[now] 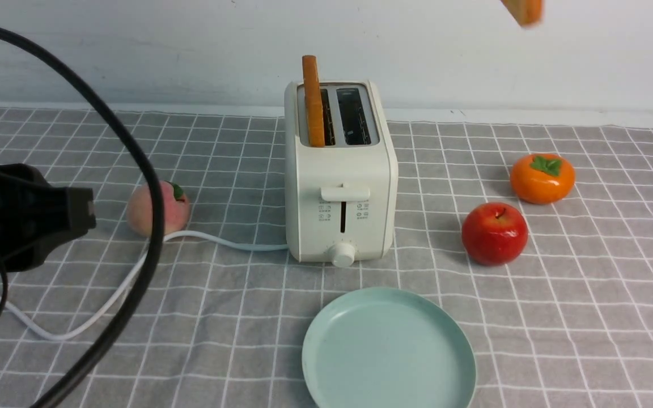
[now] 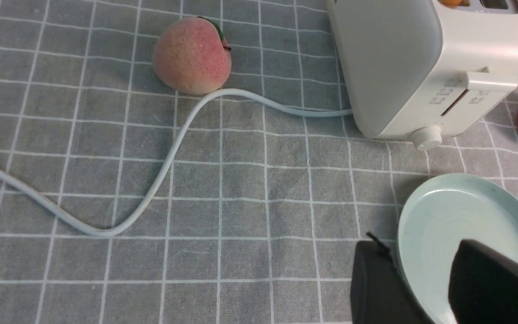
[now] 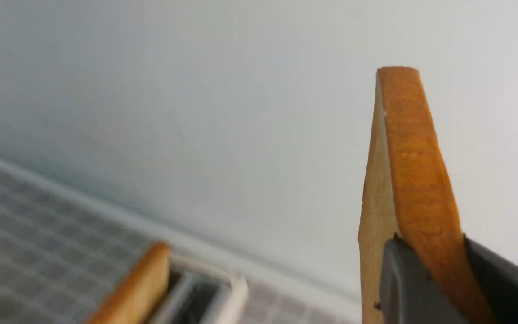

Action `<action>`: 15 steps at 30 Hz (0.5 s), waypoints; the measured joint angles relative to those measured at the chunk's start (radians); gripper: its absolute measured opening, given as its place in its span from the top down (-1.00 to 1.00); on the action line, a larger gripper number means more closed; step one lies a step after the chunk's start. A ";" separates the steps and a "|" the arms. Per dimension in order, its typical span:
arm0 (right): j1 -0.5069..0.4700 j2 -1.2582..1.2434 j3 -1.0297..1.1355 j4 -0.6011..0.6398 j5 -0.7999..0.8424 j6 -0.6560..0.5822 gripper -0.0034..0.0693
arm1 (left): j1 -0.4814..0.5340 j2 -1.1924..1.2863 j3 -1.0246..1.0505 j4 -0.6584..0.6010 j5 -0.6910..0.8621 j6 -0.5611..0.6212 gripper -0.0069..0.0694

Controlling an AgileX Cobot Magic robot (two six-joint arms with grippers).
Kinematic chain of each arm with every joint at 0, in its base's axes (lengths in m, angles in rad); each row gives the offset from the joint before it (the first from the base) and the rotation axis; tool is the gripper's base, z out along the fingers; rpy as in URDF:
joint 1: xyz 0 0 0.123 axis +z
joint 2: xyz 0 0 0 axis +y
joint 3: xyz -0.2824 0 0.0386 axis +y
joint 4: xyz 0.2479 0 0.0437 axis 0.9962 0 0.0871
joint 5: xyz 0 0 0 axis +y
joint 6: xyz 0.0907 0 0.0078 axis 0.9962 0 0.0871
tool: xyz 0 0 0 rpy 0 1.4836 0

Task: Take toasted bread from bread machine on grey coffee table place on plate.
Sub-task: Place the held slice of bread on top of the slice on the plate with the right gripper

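Note:
The cream-white bread machine (image 1: 338, 170) stands mid-table on the grey coffee table (image 1: 587, 317). One slice of toasted bread (image 1: 313, 102) stands upright in its left slot; the right slot is empty. My right gripper (image 3: 430, 256) is shut on a second slice (image 3: 414, 157), held high in front of the wall. Only a corner of that slice (image 1: 524, 10) shows at the top right of the front view. The mint-green plate (image 1: 389, 348) lies empty in front of the bread machine. My left gripper (image 2: 421, 252) hangs open and empty high over the table, well left of the plate.
A peach (image 1: 156, 208) lies left of the bread machine beside its white cord (image 1: 224, 241). A red apple (image 1: 495, 233) and an orange persimmon (image 1: 542, 178) sit to the right. A black cable (image 1: 134, 153) arcs across the left foreground. A wall closes the table's far edge.

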 joint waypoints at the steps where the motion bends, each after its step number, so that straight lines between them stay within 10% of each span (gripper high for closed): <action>1: -0.001 -0.006 0.000 0.028 0.146 0.000 0.60 | 0.000 0.000 0.000 0.000 0.000 -0.001 0.19; 7: -0.001 0.027 0.012 0.252 0.553 -0.017 0.60 | 0.000 0.000 0.000 -0.024 0.000 -0.002 0.19; 15: -0.001 0.151 0.141 0.678 0.490 -0.168 0.60 | 0.000 0.020 0.000 -0.071 -0.008 -0.002 0.19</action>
